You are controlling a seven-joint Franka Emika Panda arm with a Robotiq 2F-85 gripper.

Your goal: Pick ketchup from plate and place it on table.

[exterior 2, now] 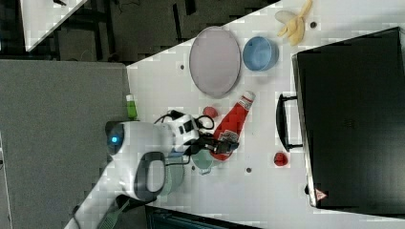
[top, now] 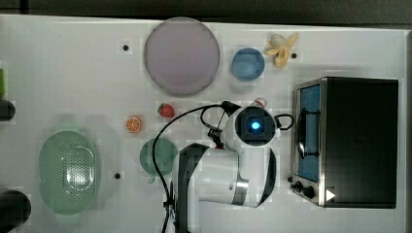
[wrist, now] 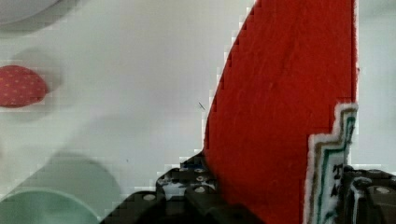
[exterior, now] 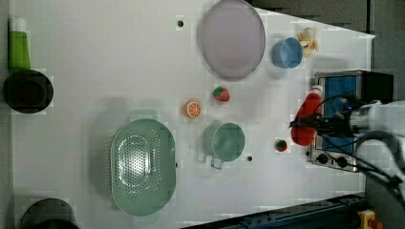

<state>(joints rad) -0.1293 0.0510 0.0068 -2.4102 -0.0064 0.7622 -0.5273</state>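
My gripper [exterior 2: 224,143] is shut on the lower body of the ketchup [exterior 2: 232,123], a slim red bottle with a white cap and label. In the left view the ketchup [exterior: 305,119] hangs in front of the oven, cap pointing away from the arm. The wrist view has its red body [wrist: 289,93] between the two dark fingers [wrist: 187,189]. The pale lilac plate [top: 181,56] lies bare at the back of the white table [top: 73,73], well apart from the bottle. The bottle does not touch the table.
A black toaster oven [top: 350,141] stands close beside the gripper. A blue bowl [top: 248,64] and a banana [top: 282,48] sit near the plate. A strawberry [top: 166,110], an orange slice [top: 133,124], a green cup [top: 158,155] and a green basket [top: 68,172] lie across the table.
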